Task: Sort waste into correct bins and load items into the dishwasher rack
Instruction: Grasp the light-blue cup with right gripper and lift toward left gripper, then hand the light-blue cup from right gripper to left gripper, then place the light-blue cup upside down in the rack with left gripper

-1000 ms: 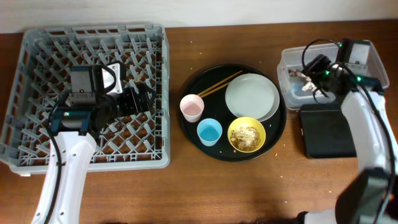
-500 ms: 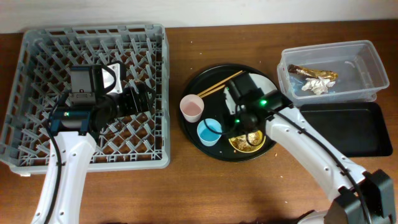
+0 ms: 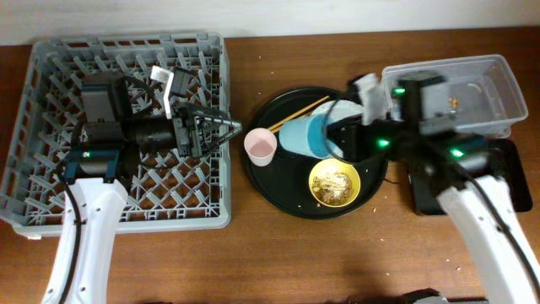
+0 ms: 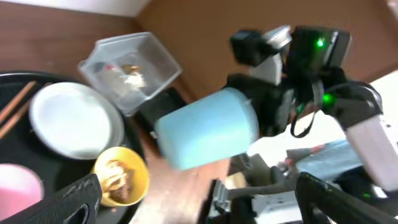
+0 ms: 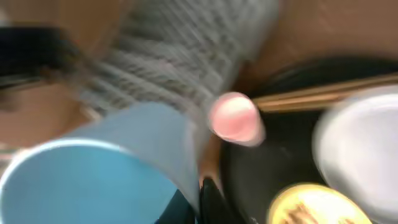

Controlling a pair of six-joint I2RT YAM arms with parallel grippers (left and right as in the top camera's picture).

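one dishwasher rack (image 3: 126, 40), just the one. one round black tray (image 3: 278, 181). cups, two: one pink cup (image 3: 261, 146), one light-blue cup (image 3: 302, 137). one yellow bowl (image 3: 335, 183), one pale grey plate (image 4: 74, 121). chopsticks (image 3: 297, 112), two sticks, one pair. bins, two: one clear tub (image 3: 494, 84), one flat black tray (image 3: 426, 196). in the tub, one brown wrapper (image 4: 127, 66) and one white paper crumple (image 4: 134, 79), both blurry. crumbs (image 3: 272, 73) in the yellow bowl, too many to count. robot arms, two: left arm (image 3: 84, 219), right arm (image 3: 494, 228).
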